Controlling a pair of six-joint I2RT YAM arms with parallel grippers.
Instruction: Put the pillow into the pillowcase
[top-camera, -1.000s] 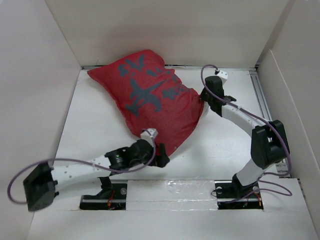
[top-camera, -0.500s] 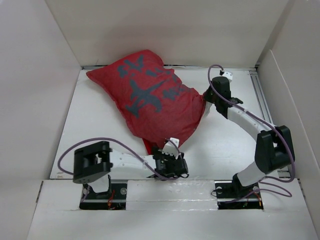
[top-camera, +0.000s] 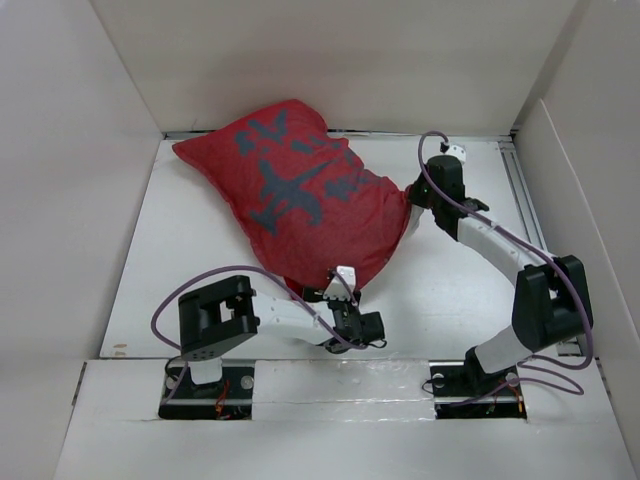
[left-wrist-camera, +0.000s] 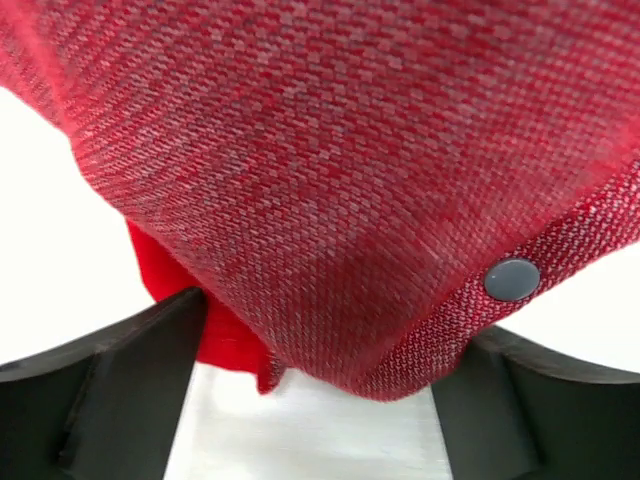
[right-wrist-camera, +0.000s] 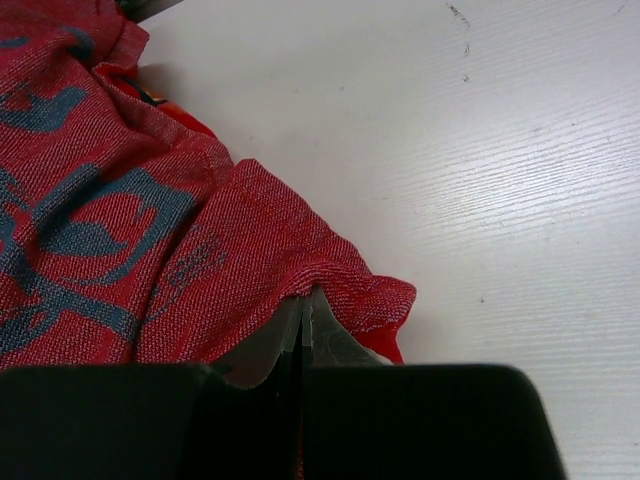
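- The white bench (top-camera: 450, 290) carries 1 bulging red woven pillowcase (top-camera: 300, 200) with grey-blue marks, lying diagonally from far left to centre.
- The pillow is hidden under the fabric; only the plump bulge shows.
- The right pincer (right-wrist-camera: 302, 325), at the case's right edge, is closed on the hem, its tips buried in cloth.
- The left pincer (left-wrist-camera: 320, 340) stands wide around the near corner, with both fingers partly cut off by the frame.
- A grey round snap button (left-wrist-camera: 511, 279) sits on that corner's hem.
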